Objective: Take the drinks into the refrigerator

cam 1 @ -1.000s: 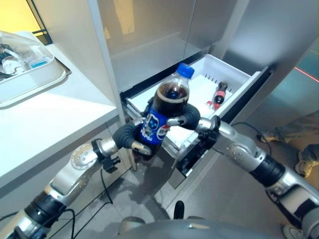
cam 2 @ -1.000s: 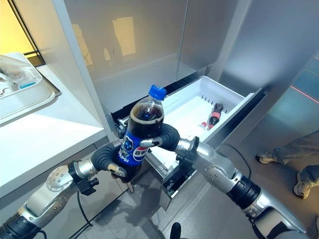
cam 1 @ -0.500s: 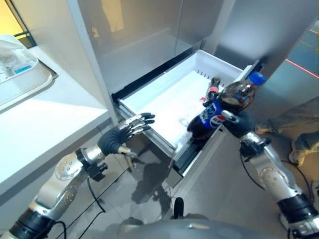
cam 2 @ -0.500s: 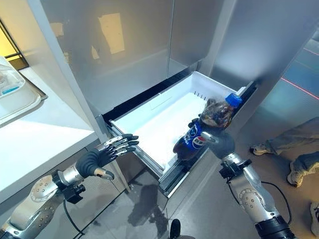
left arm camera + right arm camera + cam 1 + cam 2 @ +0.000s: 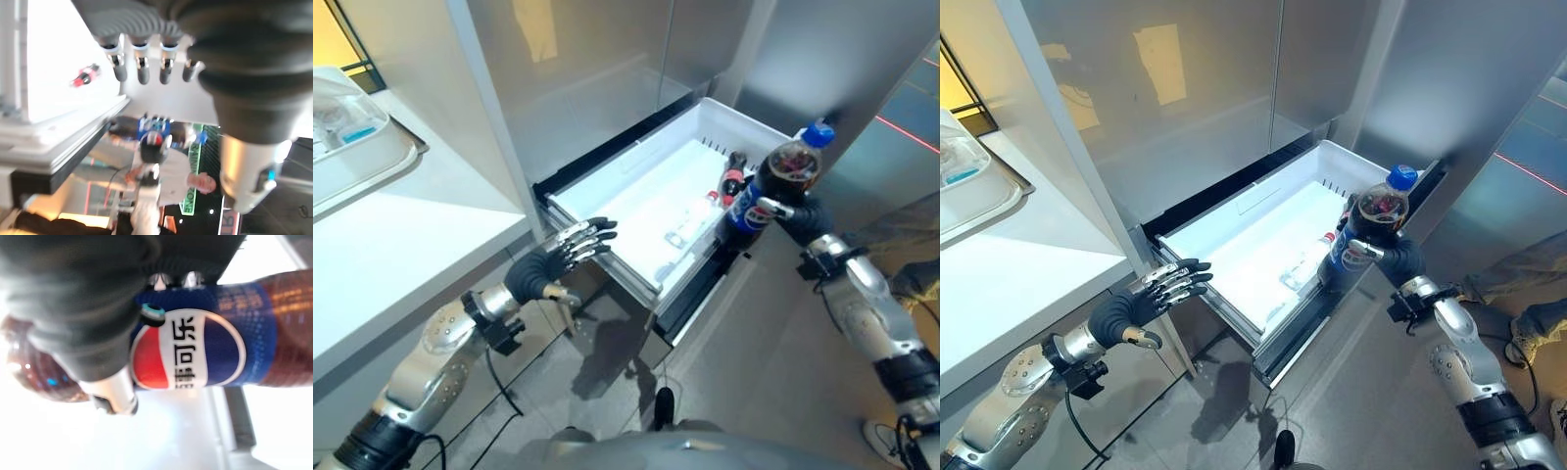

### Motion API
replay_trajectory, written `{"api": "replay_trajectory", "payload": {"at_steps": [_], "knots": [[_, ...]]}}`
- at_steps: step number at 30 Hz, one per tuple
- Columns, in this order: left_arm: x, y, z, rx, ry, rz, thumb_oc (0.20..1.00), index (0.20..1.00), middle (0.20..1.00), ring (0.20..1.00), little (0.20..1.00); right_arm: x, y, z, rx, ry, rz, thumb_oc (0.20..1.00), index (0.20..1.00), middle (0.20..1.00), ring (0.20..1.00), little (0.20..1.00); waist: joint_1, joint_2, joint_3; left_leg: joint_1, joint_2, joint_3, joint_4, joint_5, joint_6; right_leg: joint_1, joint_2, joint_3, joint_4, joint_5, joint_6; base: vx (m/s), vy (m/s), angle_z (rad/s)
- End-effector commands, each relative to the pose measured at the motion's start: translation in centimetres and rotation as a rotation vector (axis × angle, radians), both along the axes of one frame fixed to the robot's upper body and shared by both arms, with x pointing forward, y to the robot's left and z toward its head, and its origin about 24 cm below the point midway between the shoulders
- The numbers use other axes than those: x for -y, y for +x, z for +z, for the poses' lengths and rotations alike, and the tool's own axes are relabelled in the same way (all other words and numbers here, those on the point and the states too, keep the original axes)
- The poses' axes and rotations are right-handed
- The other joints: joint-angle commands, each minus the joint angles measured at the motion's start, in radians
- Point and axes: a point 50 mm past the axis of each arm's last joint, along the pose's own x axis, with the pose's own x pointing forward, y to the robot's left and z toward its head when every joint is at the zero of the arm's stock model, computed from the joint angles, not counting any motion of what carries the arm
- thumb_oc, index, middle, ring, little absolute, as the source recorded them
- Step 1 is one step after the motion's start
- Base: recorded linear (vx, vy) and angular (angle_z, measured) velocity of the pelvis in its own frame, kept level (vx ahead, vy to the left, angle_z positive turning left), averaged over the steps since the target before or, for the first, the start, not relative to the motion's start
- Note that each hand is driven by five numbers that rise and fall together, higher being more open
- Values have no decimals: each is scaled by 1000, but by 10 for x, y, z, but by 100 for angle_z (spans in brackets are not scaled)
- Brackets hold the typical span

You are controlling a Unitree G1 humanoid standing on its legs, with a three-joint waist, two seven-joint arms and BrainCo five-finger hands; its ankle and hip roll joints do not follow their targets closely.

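Your robot has two silver-grey metal arms built of rounded segments, with black bands between them near the lower forearm and a round disc cap at one joint of each arm. At each wrist you can see a small dark block clamped round the arm. The left hand (image 5: 540, 273) and the right hand (image 5: 1400, 260) both wear a dark ribbed cover over the back and wrist. Past the cover you see silver fingers (image 5: 142, 68) with dark tips, set in a row, each with a pale blue ring near its base. The thumb (image 5: 113, 392) is a silver cylinder, standing apart from the row.
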Motion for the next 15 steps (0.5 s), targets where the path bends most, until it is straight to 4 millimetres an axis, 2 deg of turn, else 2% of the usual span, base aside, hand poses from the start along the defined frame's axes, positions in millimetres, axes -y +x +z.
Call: {"api": "replay_trajectory", "payload": {"at_steps": [1, 3, 5, 6, 7, 11, 15], "knots": [[14, 0, 23, 69, -43, -117, 1000, 1000, 1000, 1000, 1000, -12, 19, 111, 420, -39, 17, 200, 200, 200, 200, 200, 37, -4, 24, -62, -16, -64, 1, -7, 52, 47, -52, -33, 119, -131, 93, -47, -8, -2], [17, 0, 21, 43, -43, -147, 1000, 1000, 1000, 1000, 1000, -23, 27, 129, 444, -114, 51, 200, 200, 200, 200, 200, 44, -4, 40, -73, -18, -66, 1, 1, 51, 35, -49, -31, 122, -127, 92, -56, -5, -3], [18, 0, 22, 39, -40, -157, 1000, 1000, 1000, 1000, 1000, -26, 29, 135, 449, -127, 58, 200, 200, 200, 200, 200, 45, -4, 44, -77, -18, -64, 1, 3, 51, 30, -48, -30, 122, -126, 92, -38, -5, -2], [22, -2, 20, 17, -37, -187, 1000, 1000, 1000, 1000, 1000, -36, 33, 152, 482, -163, 89, 200, 200, 200, 200, 200, 51, -5, 52, -88, -19, -62, 1, 9, 51, 21, -46, -28, 119, -121, 93, -31, -4, -1], [23, -3, 18, 1, -41, -200, 1000, 1000, 1000, 1000, 1000, -39, 35, 162, 500, -184, 87, 200, 200, 200, 200, 200, 54, -6, 56, -94, -19, -61, 1, 11, 51, 17, -46, -28, 116, -118, 94, -40, -7, -3], [27, -3, 17, -34, -49, -234, 1000, 1000, 1000, 1000, 1000, -45, 46, 187, 527, -193, 58, 200, 200, 200, 200, 200, 65, -12, 71, -117, -19, -56, 1, 22, 50, -4, -44, -22, 110, -107, 97, -34, -3, -10], [30, -1, 18, -34, -50, -242, 1000, 1000, 1000, 1000, 1000, -48, 51, 199, 541, -175, 35, 200, 200, 200, 200, 200, 68, -15, 79, -135, -19, -57, 1, 27, 50, -22, -45, -20, 110, -102, 98, -10, 1, -3]]}}
